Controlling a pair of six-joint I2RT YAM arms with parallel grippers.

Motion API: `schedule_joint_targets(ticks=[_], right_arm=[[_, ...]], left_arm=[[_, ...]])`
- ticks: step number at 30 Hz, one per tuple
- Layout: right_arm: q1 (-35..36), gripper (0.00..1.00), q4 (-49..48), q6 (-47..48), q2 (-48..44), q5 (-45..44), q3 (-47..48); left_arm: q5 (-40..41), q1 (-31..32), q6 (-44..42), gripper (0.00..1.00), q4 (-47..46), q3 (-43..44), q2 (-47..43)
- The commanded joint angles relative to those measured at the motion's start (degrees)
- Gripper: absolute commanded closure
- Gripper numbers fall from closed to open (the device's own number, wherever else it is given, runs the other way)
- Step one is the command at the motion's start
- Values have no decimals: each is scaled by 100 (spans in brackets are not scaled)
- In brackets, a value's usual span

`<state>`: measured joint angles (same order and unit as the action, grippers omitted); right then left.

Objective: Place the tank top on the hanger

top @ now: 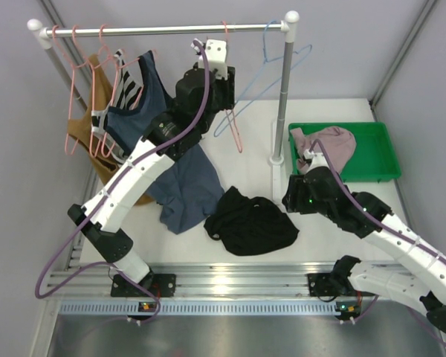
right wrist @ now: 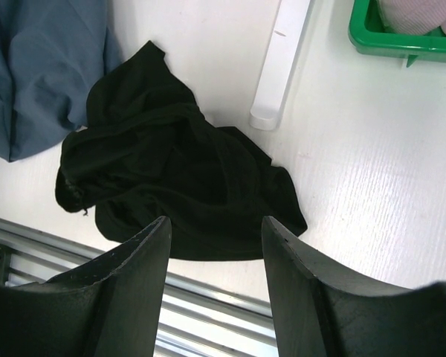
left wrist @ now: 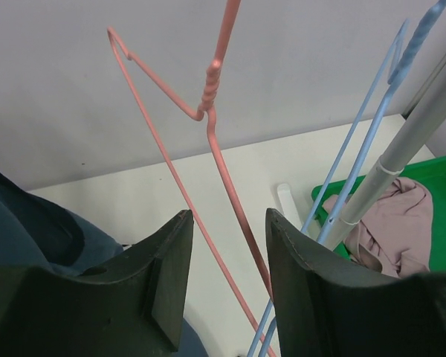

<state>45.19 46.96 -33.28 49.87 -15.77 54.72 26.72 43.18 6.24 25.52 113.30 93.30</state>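
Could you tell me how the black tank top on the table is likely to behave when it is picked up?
Probably floppy: the tank top lies crumpled in soft folds on the table, so it should sag from wherever it is pinched. It looks thin, so likely light. Pushed, it would probably bunch up rather than slide whole.

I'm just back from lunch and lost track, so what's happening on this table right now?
The left gripper is raised to the metal rail, its jaws open either side of a thin salmon-pink wire hanger hooked there, not yet clamped. The plain black tank top lies crumpled on the white table, untouched. The right gripper hovers open above it, holding nothing.
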Motion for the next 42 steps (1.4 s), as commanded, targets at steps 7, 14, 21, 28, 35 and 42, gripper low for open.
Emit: schedule_joint_targets(ticks=[7, 14, 21, 28, 35, 42], right_arm=[[-72, 48, -29, -82, -118, -49, -93], [-72, 48, -47, -100, -118, -49, -119], [-72, 48, -47, -100, -126, -40, -119], [-72, 48, -20, -100, -170, -40, -172], [-72, 48, 15, -100, -232, -49, -225], [-72, 48, 76, -109, -267, -67, -234]], left_arm=[[202, 15, -158, 51, 190, 237, -136], [237, 15, -167, 52, 357, 167, -241], [351, 6, -264, 52, 419, 52, -391], [211, -134, -369, 52, 463, -62, -488], [-974, -722, -290, 52, 586, -141, -532], [-2187, -1215, -509, 53, 243, -528, -637]])
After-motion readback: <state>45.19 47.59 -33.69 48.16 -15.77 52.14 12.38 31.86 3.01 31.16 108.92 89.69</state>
